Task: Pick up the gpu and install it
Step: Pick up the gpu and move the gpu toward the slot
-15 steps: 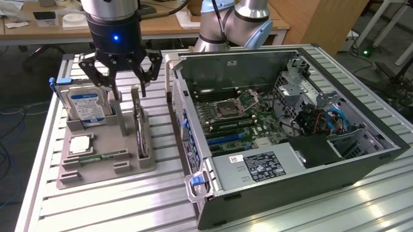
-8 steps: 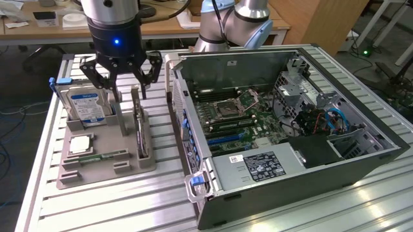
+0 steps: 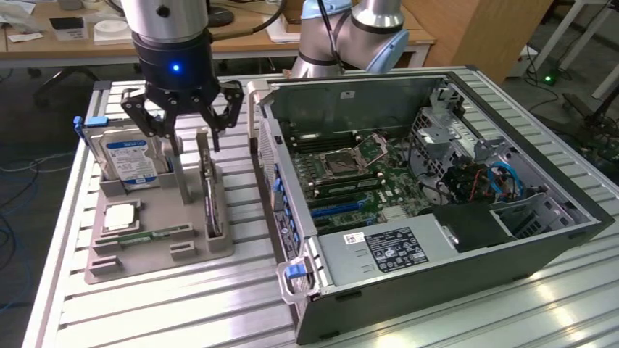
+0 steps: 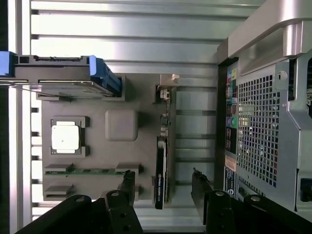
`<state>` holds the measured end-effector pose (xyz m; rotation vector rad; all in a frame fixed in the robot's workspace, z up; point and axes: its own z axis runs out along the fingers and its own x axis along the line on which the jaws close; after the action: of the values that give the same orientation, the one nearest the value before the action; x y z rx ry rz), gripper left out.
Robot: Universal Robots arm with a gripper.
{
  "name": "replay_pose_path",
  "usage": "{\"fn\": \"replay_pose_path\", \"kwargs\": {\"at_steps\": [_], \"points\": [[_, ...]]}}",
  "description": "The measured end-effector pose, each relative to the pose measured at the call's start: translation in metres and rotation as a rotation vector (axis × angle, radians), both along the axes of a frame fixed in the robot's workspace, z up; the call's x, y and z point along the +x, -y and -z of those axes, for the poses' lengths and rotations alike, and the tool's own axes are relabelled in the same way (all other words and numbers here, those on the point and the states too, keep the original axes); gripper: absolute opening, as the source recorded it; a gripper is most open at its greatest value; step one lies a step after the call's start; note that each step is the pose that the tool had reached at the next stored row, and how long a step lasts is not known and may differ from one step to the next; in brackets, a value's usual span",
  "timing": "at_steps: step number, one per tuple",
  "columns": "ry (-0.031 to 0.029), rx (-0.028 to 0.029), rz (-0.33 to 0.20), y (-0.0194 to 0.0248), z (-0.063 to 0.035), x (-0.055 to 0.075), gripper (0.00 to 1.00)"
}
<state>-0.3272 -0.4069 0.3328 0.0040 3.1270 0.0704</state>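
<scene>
gpu (image 3: pixel 209 190) (image 4: pixel 163 161) on edge in grey holder (image 3: pixel 164 206) (image 4: pixel 97 105), side nearest open computer case (image 3: pixel 541 145) (image 4: pixel 263 122) | same holder: upright hard drive (image 3: pixel 130 159) (image 4: pixel 58 73), processor chip (image 3: pixel 118 216) (image 4: pixel 65 137), memory stick (image 3: pixel 145 235) (image 4: pixel 83 170), all apart from gpu | holder on slatted tabletop (image 3: pixel 145 304) (image 4: pixel 122 34) | pincer (image 3: pixel 188 134) (image 4: pixel 163 178) spread, pointing down over gpu, a finger each side

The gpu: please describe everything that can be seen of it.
The gpu is a thin flat card with a dark cooler face and a silver bracket at one end. It stands on its long edge in a slot of the grey holder. The open gripper hangs above it, not touching.
</scene>
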Motion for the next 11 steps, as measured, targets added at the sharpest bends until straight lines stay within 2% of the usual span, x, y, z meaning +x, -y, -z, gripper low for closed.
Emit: {"fn": "replay_pose_path", "kwargs": {"at_steps": [11], "points": [[0.0, 0.0, 0.0, 0.0, 0.0082, 0.0, 0.59]]}}
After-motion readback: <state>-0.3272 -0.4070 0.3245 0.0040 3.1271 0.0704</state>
